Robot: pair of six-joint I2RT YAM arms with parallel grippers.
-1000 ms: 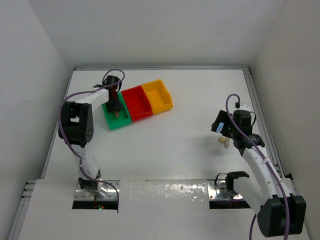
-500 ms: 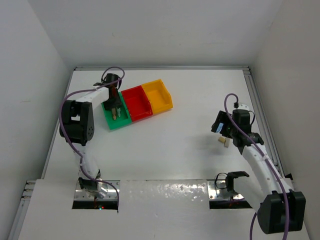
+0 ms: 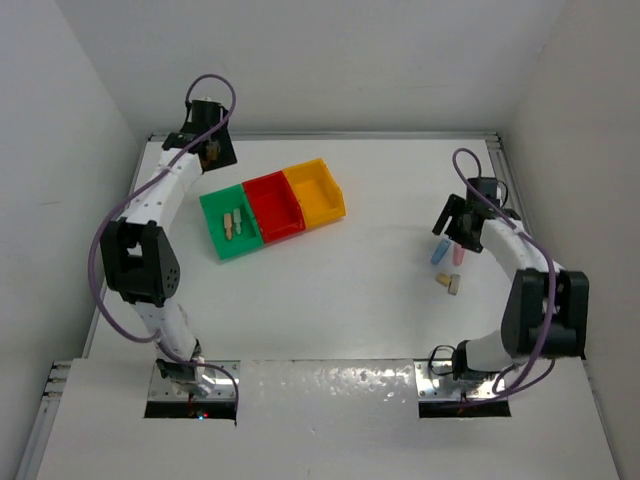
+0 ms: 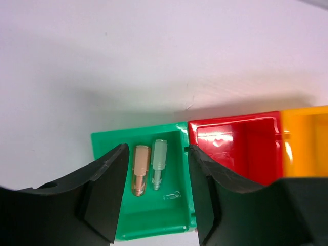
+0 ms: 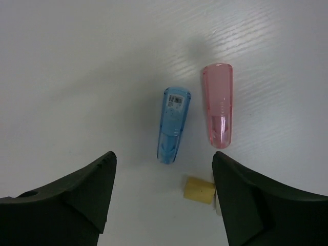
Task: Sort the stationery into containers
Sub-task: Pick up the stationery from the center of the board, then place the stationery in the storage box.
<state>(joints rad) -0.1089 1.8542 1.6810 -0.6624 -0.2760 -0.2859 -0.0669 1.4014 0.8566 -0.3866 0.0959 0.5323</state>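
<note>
Just white table [image 3: 350,300], white walls [image 3: 330,60], bins [image 3: 272,208]

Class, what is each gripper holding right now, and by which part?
Nothing is held. The left gripper is open, clear of the green bin; the right gripper is open above the blue cap and pink cap.
</note>
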